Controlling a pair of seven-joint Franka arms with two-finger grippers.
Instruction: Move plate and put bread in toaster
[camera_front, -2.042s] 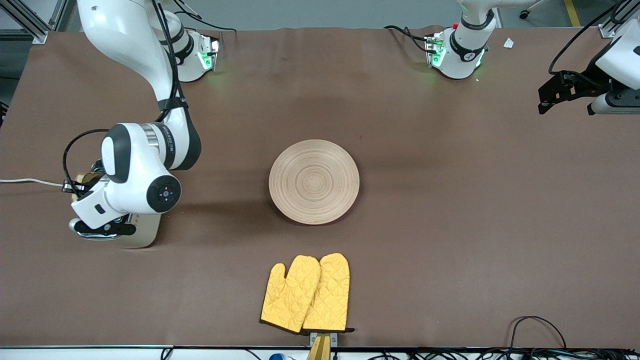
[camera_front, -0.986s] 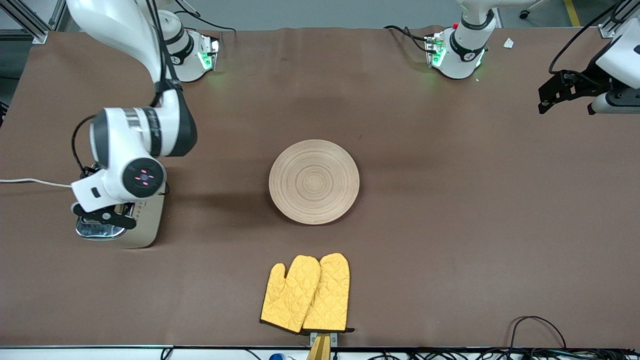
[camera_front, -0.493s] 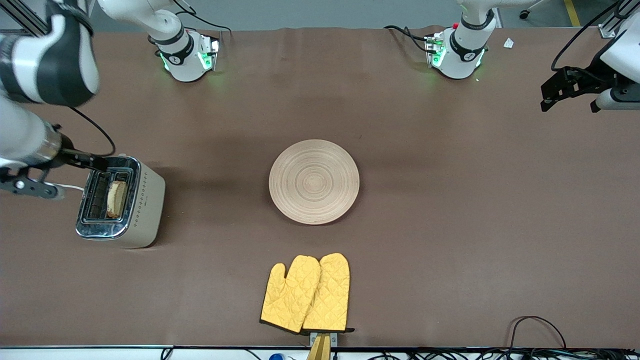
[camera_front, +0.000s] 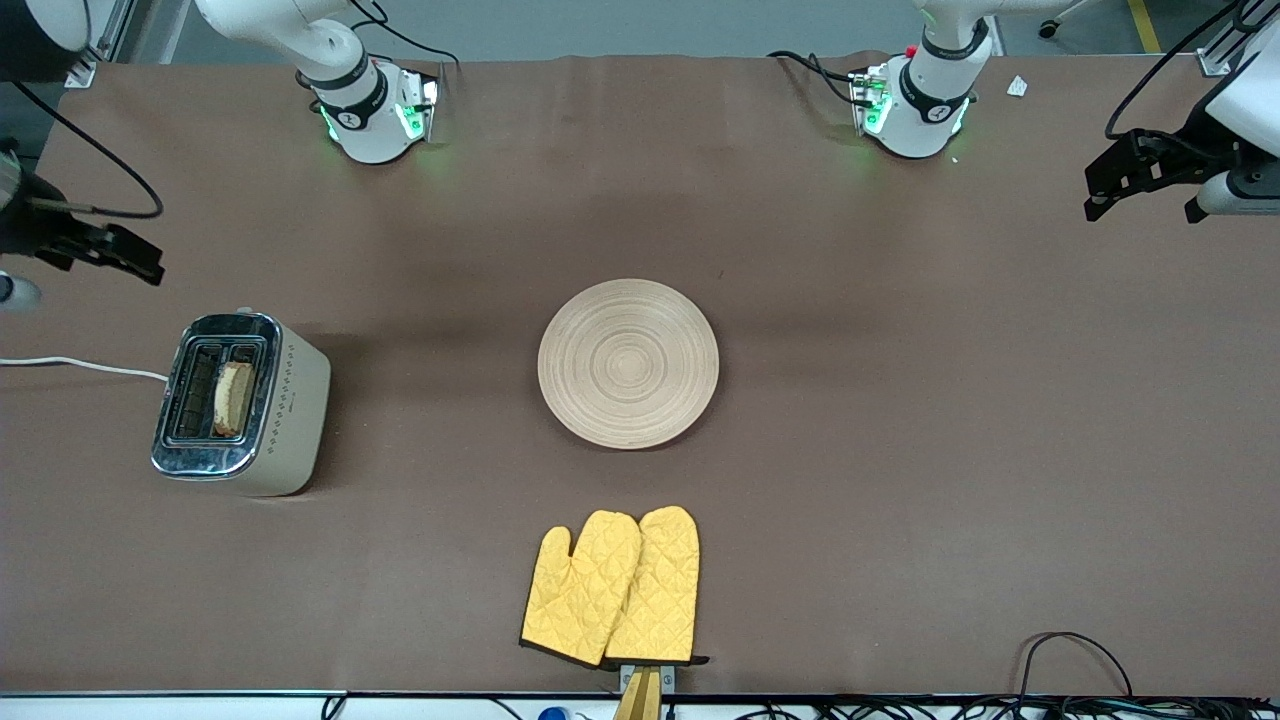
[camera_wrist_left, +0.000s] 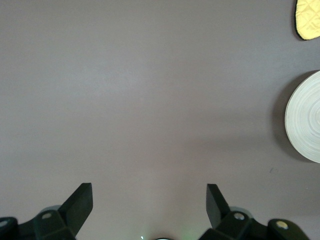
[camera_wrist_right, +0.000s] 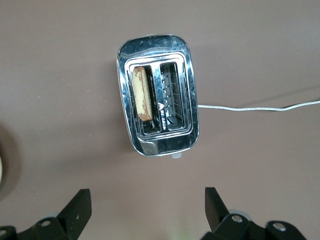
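The toaster (camera_front: 285, 410) stands near the right arm's end of the table, its white cord (camera_front: 70, 363) trailing off the edge. The bread (camera_front: 233, 398) stands upright in the slot on the plate's side. It also shows in the right wrist view (camera_wrist_right: 142, 93), inside the toaster (camera_wrist_right: 157, 145). The plate (camera_front: 628, 363) lies bare at mid-table and shows in the left wrist view (camera_wrist_left: 306, 117). My right gripper (camera_front: 120, 255) (camera_wrist_right: 145, 205) is open and empty, up in the air over the table beside the toaster. My left gripper (camera_front: 1110, 185) is open and empty, waiting over the left arm's end (camera_wrist_left: 150, 200).
A pair of yellow oven mitts (camera_front: 615, 588) lies nearer the front camera than the plate, by the table's front edge; one mitt tip shows in the left wrist view (camera_wrist_left: 309, 17). Cables lie along the front edge (camera_front: 1070, 650).
My right gripper has let go of the bread in the toaster slot, risen and pulled back toward the table's edge at its own end. The toaster top now shows. The left arm has barely moved.
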